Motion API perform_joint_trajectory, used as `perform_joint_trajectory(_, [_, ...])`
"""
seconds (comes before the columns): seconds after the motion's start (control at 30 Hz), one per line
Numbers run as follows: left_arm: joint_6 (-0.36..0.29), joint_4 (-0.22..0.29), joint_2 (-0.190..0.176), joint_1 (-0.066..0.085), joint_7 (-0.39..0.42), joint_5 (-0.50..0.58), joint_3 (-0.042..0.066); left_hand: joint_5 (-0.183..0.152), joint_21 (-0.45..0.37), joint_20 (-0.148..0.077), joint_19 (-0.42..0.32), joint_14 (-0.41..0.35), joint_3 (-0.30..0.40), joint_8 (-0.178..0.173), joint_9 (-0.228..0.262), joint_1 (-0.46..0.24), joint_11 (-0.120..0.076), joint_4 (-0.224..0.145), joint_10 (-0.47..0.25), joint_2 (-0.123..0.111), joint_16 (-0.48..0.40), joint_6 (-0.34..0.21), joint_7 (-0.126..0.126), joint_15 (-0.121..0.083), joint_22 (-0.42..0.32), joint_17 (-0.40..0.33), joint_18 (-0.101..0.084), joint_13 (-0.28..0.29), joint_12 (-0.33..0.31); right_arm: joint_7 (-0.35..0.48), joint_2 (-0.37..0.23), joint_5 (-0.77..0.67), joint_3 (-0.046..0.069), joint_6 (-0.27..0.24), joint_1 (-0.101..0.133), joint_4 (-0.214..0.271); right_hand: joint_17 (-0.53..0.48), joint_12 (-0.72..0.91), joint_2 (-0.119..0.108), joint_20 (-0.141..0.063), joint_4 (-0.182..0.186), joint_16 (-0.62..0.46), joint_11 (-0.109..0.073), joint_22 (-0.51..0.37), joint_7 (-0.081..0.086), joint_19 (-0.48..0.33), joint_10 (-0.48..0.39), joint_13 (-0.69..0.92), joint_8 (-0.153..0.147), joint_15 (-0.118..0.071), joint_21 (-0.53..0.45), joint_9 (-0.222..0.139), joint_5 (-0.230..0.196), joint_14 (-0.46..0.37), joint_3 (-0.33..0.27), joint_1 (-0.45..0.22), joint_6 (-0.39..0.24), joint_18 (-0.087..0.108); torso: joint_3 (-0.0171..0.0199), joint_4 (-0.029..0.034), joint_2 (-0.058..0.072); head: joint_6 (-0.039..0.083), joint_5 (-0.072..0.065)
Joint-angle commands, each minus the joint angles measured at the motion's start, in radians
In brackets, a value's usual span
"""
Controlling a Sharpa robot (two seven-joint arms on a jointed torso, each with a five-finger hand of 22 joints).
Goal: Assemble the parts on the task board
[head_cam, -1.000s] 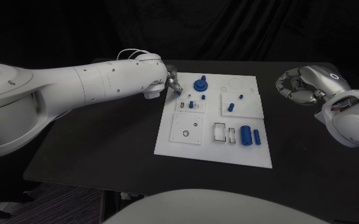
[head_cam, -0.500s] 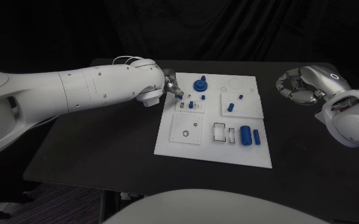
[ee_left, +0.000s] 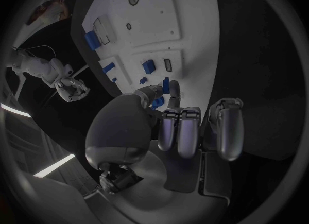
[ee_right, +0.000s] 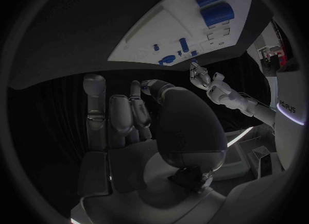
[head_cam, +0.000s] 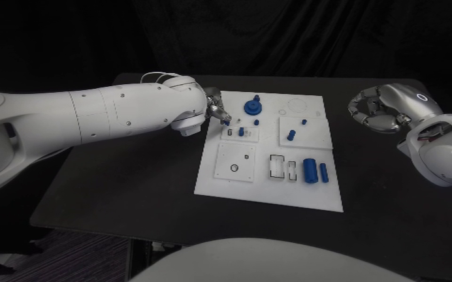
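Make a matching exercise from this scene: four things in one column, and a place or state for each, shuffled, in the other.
1. left hand
2. right hand
3. task board
4. large blue round part

A. white, mid-table
B. off the board, fingers curled, holding nothing
C. at the board's far left corner, pinching a small blue part
D. on the board's far end

1-C, 2-B, 3-A, 4-D

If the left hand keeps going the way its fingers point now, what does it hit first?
Probably the task board. The left hand points nearly straight down over the board's far-left corner, a small blue part already pinched in its fingertips; height above the board is unclear.
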Motion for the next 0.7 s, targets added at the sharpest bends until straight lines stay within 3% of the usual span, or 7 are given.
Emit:
perform_joint_trajectory(0.03, [0.004, 0.004, 0.002, -0.002, -0.003, -0.047, 0.001, 0.0, 0.005, -0.007, 0.03, 0.106, 0.005, -0.005, -0.002, -0.01, -0.008, 0.001, 0.098, 0.005, 0.003, 0.011, -0.004, -0.009, 0.21, 0.263, 0.01, 0.259, 0.003, -0.019, -0.001, -0.006, 0.001, 0.003, -0.003, 0.0, 0.0, -0.007, -0.002, -0.004, -0.008, -0.006, -0.002, 0.077, -0.001, 0.001, -0.004, -0.001, 0.006, -0.004, -0.003, 0.001, 0.003, -0.004, 0.0, 0.008, 0.0, 0.0, -0.0001, 0.0003, 0.0, 0.0, 0.001])
perform_joint_trajectory(0.4, [0.015, 0.011, 0.0, -0.007, -0.008, -0.06, 0.001, -0.002, 0.004, -0.007, 0.03, 0.106, 0.007, -0.004, -0.002, -0.015, -0.008, 0.002, 0.098, 0.006, 0.003, 0.013, -0.004, -0.009, 0.21, 0.263, 0.01, 0.258, 0.002, -0.02, 0.0, -0.006, 0.001, 0.003, -0.003, 0.0, -0.002, -0.008, -0.002, -0.004, -0.011, -0.008, -0.001, 0.077, 0.0, 0.001, -0.005, -0.002, 0.007, -0.004, -0.004, 0.002, 0.003, -0.005, 0.001, 0.01, 0.0, 0.0, -0.0004, -0.0014, 0.002, 0.0, 0.003])
perform_joint_trajectory(0.7, [0.015, 0.024, -0.002, -0.022, -0.009, -0.061, 0.001, -0.002, 0.005, -0.008, 0.03, 0.106, 0.008, -0.004, -0.002, -0.016, -0.008, 0.002, 0.098, 0.006, 0.003, 0.014, -0.004, -0.009, 0.21, 0.263, 0.01, 0.258, 0.002, -0.022, -0.001, -0.006, 0.001, 0.004, -0.003, 0.002, -0.001, -0.008, -0.002, -0.004, -0.012, -0.008, -0.001, 0.077, 0.0, 0.001, -0.005, -0.002, 0.007, -0.004, -0.004, 0.002, 0.003, -0.004, 0.001, 0.011, 0.0, 0.0, 0.001, -0.0004, 0.0, 0.0, 0.003])
